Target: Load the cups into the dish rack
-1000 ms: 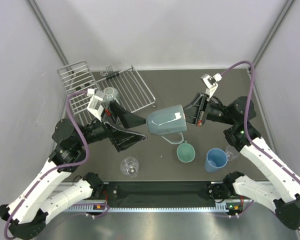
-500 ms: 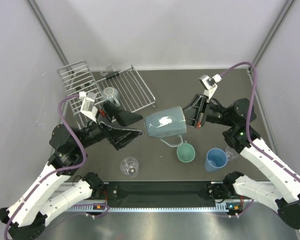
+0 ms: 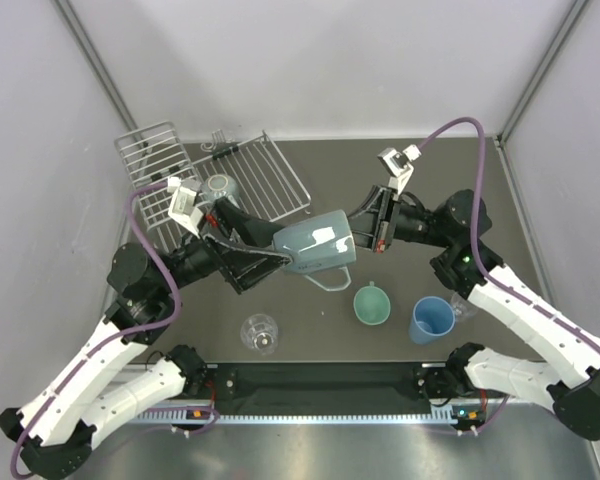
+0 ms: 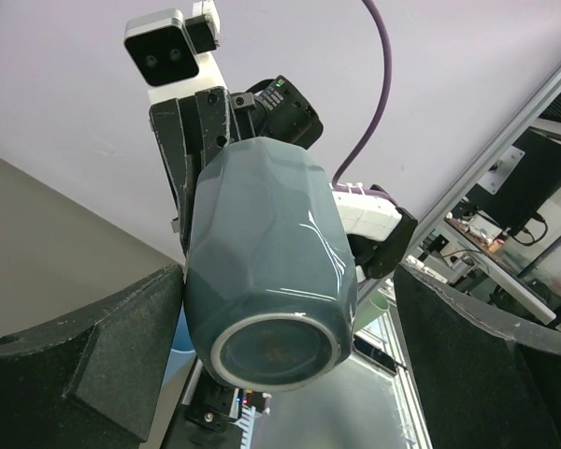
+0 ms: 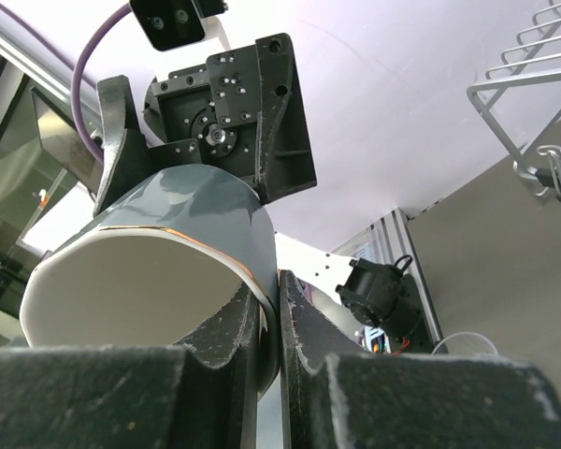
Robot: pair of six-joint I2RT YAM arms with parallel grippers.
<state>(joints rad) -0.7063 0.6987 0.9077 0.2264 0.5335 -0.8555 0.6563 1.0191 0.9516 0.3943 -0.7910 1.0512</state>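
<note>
Grey-teal mug [image 3: 313, 247] shifted leftward, between open left pincer [image 3: 279, 252].

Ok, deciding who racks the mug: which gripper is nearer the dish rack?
Left. The left gripper, open around the grey-teal mug at its base, is close to the dish rack and its near edge. The right gripper, pinching the mug's rim, lies farther right, beyond the mug.

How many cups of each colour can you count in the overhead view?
Grey-teal mug: 1
Mint-green mug: 1
Blue tumbler: 1
Clear glasses: 2
Pale cup on the dish rack: 1
Total: 6
</note>
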